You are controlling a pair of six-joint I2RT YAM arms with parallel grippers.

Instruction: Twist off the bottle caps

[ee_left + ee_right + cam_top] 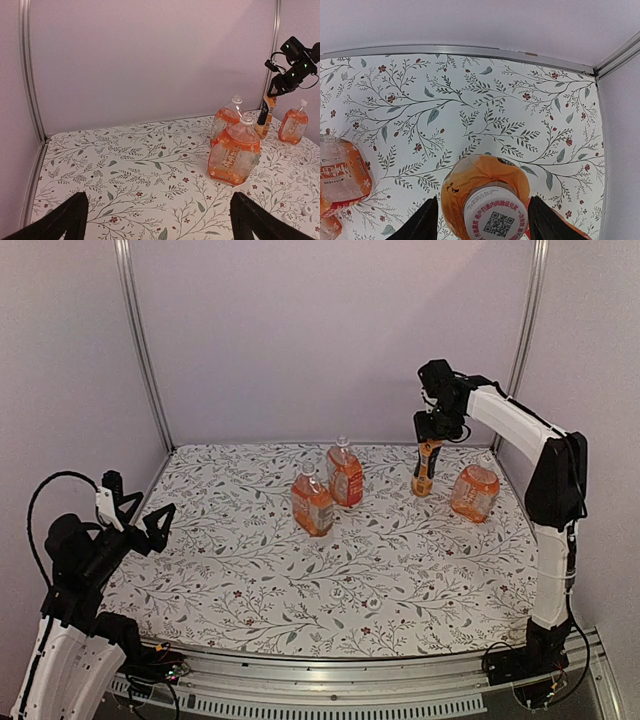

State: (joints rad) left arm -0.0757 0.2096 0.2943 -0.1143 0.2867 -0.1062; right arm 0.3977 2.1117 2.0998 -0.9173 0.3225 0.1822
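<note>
**Operator:** Where is the right gripper?

**Spotter:** Your right gripper (pixel 432 438) hangs over the tall, slim bottle (pixel 424 472) at the far right of the floral table (pixel 250 590). Its wrist camera looks straight down on the white cap (pixel 495 216), which carries a QR code. One black finger (pixel 422 222) sits on each side of it. The jaws stand apart, wider than the cap. The finger on the left of that view is clear of the cap. I cannot tell whether the other one touches it, because the frame cuts off there.

**Operator:** And the rest?

**Spotter:** A squat bottle (pixel 475 491) stands just right of the tall one. A second squat bottle (pixel 312 504) and a third squat bottle (pixel 345 476) stand close together at the far middle. All are upright, but the two at the far middle have their caps off. Your left gripper (pixel 140 505) hovers at the near left edge, jaws spread wide, with nothing between them.
</note>
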